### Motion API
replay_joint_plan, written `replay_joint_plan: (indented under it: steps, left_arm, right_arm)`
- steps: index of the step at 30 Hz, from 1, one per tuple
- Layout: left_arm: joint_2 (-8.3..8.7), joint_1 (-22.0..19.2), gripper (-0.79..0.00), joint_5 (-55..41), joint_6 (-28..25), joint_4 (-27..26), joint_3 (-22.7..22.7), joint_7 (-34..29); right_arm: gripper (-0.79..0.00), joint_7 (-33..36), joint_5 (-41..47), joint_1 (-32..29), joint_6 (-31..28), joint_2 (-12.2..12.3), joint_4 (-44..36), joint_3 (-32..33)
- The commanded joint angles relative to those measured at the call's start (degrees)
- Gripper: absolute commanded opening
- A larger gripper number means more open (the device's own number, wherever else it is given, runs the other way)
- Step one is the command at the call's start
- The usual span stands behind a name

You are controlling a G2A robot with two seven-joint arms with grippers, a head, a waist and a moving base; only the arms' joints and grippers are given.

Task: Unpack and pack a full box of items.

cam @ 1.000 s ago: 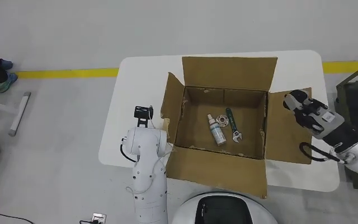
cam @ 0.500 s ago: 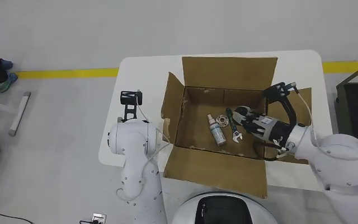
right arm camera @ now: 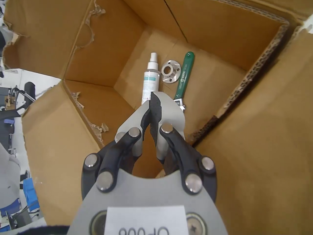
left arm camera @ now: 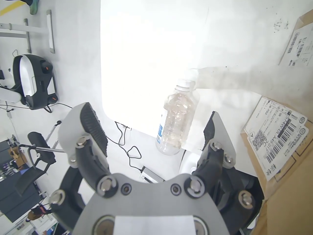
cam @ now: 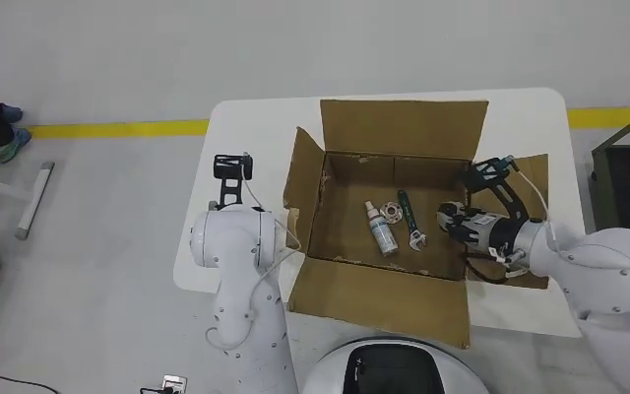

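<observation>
Cardboard box [cam: 404, 126] is open mid-table [cam: 246, 123], all 4 flaps folded out.

3 items lie on its floor in 1 tight group:
- white spray bottle [right arm camera: 151, 79], lying flat
- round metal flange [right arm camera: 170, 72] just beside the bottle's nozzle end
- wrench [right arm camera: 184, 74] with a green handle on the flange's other side, lying flat roughly parallel to the bottle

The flange is between the other 2.

Right gripper [right arm camera: 153, 99] is inside the box opening, close to the right-hand wall. The pincer is clenched, pads pressed together with nothing between them. The top view puts it apart from the wrench and off to that side. The wrist view looks past the tips at the 3 items.

Left gripper [left arm camera: 149, 113] is outside the box, over the left part of the table. It is released, fingers [left arm camera: 93, 125] spread wide and holding nothing.

Clear water bottle [left arm camera: 174, 121] with a white cap is on the table by its edge, beyond the left gripper's fingers and untouched by them. It is just beside the box's left outer side, which carries 2 printed labels [left arm camera: 276, 133]. I can't tell whether it stands or lies.
</observation>
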Motion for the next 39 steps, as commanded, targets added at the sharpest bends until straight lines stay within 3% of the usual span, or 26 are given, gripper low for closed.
replay_joint_plan:
  steps: [1,11,19,26,30,39]
  left_arm:
    - [-0.16,-0.5,0.000,-0.1,-0.2,0.1,-0.1,0.0]
    - [-0.69,-1.4,0.000,-0.4,-0.4,0.2,-0.8,0.0]
    - [-0.97,-1.6,0.000,-0.7,-0.4,0.3,-1.2,0.0]
    - [-1.07,-1.7,0.000,-0.3,-0.3,0.6,-1.2,0.0]
    - [-1.07,-1.7,0.000,-0.3,-0.3,0.6,-1.2,0.0]
    - [-1.07,-1.7,0.000,-0.3,-0.3,0.6,-1.2,0.0]
  right_arm:
    - [-0.785,1.1,-1.2,0.7,-1.0,0.3,0.4,0.9]
    - [-0.785,3.6,-2.4,3.6,-3.0,1.2,3.5,3.4]
    - [-0.785,2.1,0.5,4.9,-2.8,1.4,0.8,3.7]
    - [-0.785,4.8,-3.9,5.0,-2.9,1.5,-2.2,-4.9]
    - [-0.785,1.6,-8.4,7.1,0.4,1.0,0.0,-10.6]
    - [-0.785,1.6,-8.4,7.1,0.4,1.0,0.0,-10.6]
